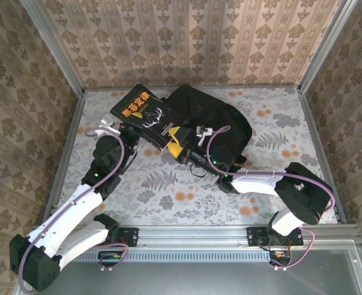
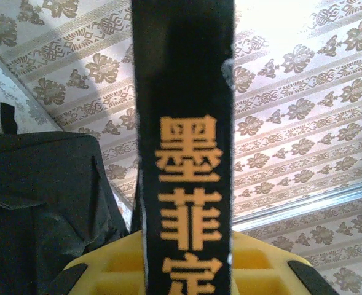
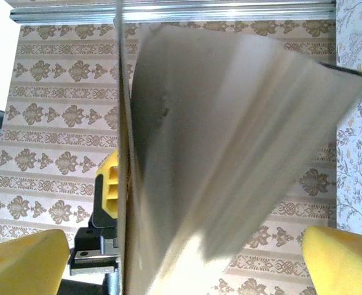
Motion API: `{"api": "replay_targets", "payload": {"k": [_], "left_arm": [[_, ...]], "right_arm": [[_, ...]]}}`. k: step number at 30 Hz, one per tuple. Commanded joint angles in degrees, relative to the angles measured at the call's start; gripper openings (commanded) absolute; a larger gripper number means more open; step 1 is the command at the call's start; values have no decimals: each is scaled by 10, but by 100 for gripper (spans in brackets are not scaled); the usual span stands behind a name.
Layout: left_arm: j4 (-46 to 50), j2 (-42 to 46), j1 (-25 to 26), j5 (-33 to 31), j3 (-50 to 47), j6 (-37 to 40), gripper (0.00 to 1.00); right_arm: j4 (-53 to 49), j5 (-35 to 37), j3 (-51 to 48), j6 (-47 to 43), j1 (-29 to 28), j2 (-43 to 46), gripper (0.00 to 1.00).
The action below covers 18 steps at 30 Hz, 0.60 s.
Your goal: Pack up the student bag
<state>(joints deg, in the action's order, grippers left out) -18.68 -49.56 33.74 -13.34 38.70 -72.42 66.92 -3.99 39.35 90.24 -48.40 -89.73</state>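
A worktop [image 1: 168, 184] covered in pale cloth printed with grey ferns and orange blossoms sits inside walls [image 1: 193, 37] of beige damask paper, with aluminium posts [image 1: 325, 46] at the corners and a metal rail [image 1: 230, 235] along the near edge. The student bag [image 1: 220, 120] lies at the far centre of the worktop. The left hand [image 1: 133, 130] pinches a black book [image 1: 145, 114] with orange characters, tilted over the bag's left side. The right hand [image 1: 179, 146] is spread wide at the book's lower end.
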Motion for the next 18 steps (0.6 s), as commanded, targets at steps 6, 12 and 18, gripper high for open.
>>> {"api": "replay_targets", "payload": {"k": [6, 12, 18], "left_arm": [[-35, 3, 5, -2, 38, -6, 0], [-33, 4, 6, 6, 29, -16, 0], [-26, 11, 15, -6, 11, -20, 0]], "right_arm": [[52, 1, 7, 18, -5, -50, 98], [59, 7, 28, 4, 5, -50, 92], [55, 12, 62, -18, 22, -30, 71]]}}
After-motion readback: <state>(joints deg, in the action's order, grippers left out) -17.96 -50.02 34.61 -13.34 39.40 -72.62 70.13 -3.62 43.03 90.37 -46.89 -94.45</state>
